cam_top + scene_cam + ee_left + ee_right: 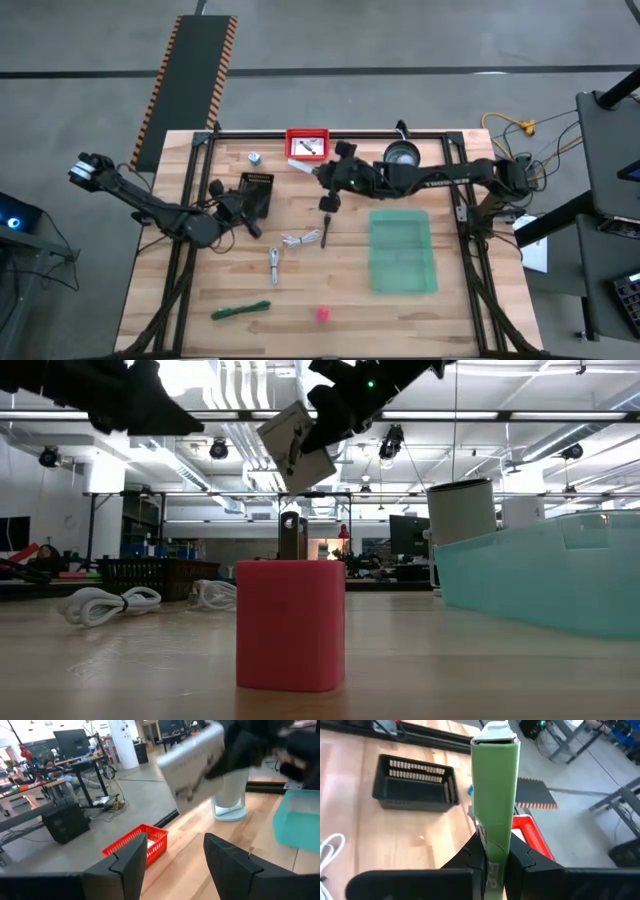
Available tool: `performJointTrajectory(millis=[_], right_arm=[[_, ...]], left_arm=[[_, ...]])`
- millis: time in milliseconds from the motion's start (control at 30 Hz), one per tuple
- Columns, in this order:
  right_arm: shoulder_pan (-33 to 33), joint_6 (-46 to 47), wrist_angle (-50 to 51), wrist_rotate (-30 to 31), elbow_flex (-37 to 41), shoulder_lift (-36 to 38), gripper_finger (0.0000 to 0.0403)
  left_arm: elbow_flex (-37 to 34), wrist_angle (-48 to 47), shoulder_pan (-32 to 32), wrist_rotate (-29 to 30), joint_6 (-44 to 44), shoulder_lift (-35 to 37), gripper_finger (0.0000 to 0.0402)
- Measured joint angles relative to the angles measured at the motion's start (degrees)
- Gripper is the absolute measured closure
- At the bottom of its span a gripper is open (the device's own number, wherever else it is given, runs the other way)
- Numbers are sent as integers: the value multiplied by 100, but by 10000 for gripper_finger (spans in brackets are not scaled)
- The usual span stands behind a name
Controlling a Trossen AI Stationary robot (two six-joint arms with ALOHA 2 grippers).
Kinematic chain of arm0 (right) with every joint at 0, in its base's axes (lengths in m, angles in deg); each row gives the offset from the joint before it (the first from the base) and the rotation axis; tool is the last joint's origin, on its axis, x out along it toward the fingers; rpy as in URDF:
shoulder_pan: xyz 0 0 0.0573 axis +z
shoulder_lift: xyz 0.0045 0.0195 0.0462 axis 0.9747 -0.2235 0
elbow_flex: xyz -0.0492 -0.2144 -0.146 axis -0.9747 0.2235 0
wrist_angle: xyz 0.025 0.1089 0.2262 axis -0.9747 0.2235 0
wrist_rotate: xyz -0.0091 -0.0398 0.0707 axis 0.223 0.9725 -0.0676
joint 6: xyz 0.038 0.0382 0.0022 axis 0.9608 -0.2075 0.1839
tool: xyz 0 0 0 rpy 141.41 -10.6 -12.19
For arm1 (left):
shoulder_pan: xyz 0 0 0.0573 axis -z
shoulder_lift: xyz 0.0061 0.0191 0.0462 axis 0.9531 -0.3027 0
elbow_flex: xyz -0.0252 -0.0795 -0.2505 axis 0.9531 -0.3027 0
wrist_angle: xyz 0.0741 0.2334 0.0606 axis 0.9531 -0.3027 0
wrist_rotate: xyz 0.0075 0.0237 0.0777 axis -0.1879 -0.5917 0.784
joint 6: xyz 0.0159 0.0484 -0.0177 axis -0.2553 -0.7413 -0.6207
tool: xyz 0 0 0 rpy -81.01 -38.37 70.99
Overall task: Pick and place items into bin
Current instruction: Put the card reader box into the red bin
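Your right gripper (493, 851) is pinching a thin flat card pack (495, 785), green along its edge and white with print on its face, and it holds that pack in the air over the far middle of the table (470, 310), left of the teal bin (403, 251). From table height the pack hangs tilted, well above the wood. Your left gripper (175, 857) has its fingers spread with nothing between them; it sits at the left of the table just beside the black basket (256, 186). The red basket (307, 143) stands at the far edge, with the white bin (401, 156) to its right. Other items lie loose on the wood: the white coiled cable (302, 238) and thin black stick (326, 229) near the centre, the metal clip (274, 264) just nearer, the green tie (241, 310) and pink block (323, 314) along the near edge, and the silver cap (255, 157) at the far left.
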Motion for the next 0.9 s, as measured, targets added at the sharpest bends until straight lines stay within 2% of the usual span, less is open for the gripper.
performJointTrajectory(millis=[267,467,700,900], right_arm=[[-399,-196,1218,0,-786,-219,381],[-639,-488,1790,169,-1420,-727,381],[-904,-765,2850,438,-2706,-1642,381],[-1102,-1033,3984,436,-4235,-2613,381]], left_arm=[[-439,35,4,-2,410,-35,222],[-453,45,4,0,427,-9,222],[-453,47,4,4,412,-35,222],[-455,37,4,2,408,-33,222]])
